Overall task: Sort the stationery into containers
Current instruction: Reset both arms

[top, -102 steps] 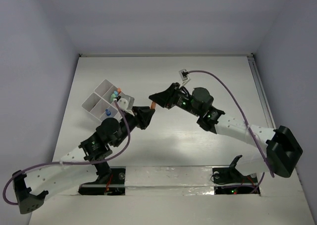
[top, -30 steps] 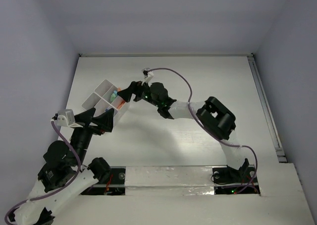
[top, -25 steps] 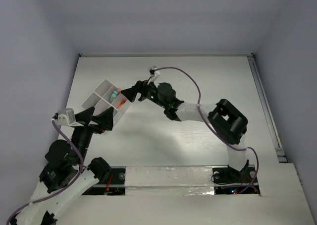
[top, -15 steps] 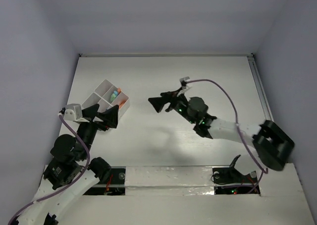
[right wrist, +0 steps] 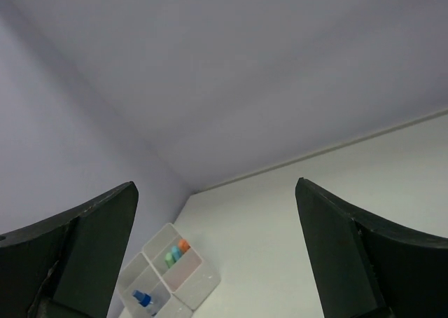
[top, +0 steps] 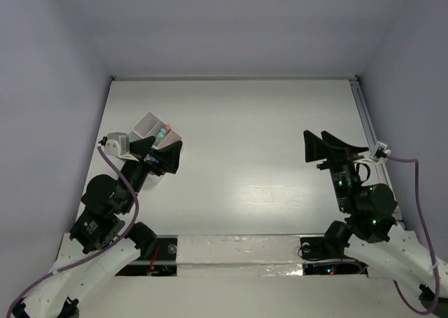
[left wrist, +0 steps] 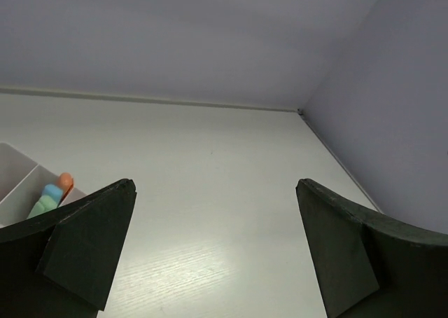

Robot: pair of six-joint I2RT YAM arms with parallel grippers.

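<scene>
Holding my left gripper (top: pixel 158 155) and right gripper (top: pixel 318 140) spread wide and empty, I find the markers (top: pixel 163 132) lying in the boxes (top: pixel 147 125) well below the left one, where a careless swing couldn't tip them.

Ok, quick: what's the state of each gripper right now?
Left gripper: open, holding nothing.
Right gripper: open, holding nothing.
</scene>
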